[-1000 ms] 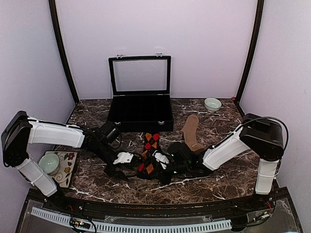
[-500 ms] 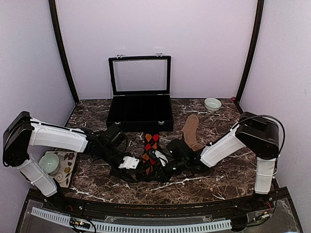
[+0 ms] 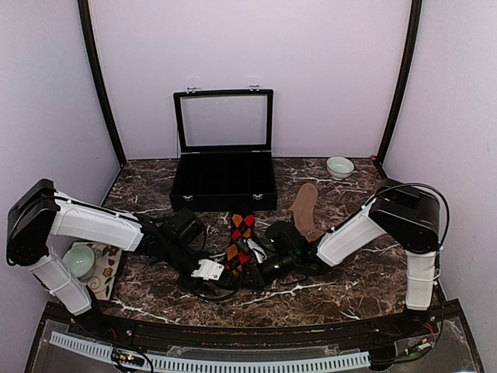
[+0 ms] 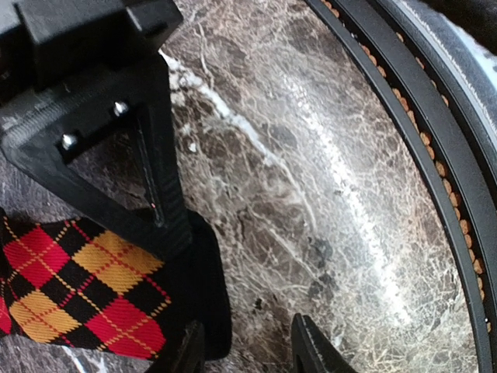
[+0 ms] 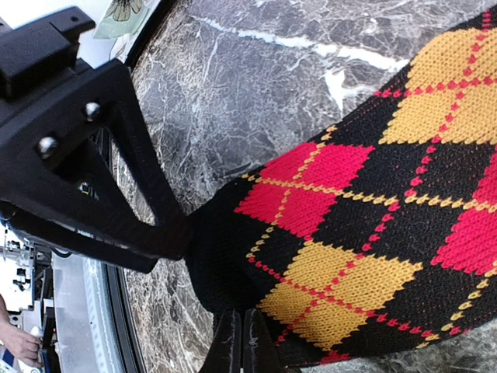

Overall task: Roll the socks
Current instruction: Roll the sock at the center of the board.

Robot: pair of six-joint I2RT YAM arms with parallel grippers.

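The black argyle sock (image 3: 239, 237) with red and orange diamonds lies in the middle of the marble table. Its black end (image 4: 203, 287) points toward the front edge. The tan sock (image 3: 305, 208) lies flat to its right, behind the right arm. My right gripper (image 5: 242, 336) is shut, its tips pinching the bunched black end of the argyle sock (image 5: 365, 233). My left gripper (image 4: 248, 351) is open just beside that end. One of its fingertips (image 4: 190, 350) sits at the sock's edge, and bare marble shows between the jaws. Seen from above, both grippers (image 3: 224, 273) (image 3: 244, 266) meet at the sock's near end.
An open black display case (image 3: 225, 180) stands at the back centre. A small pale bowl (image 3: 339, 166) sits at the back right. A bowl (image 3: 78, 260) rests on a floral tile (image 3: 107, 268) at the left. The table's dark front rail (image 4: 435, 155) runs close in front of the left gripper.
My left gripper has slid right to the sock's near end and its jaws have narrowed. The right gripper stayed shut and shifted slightly left, and the sock's near end has bunched up shorter.
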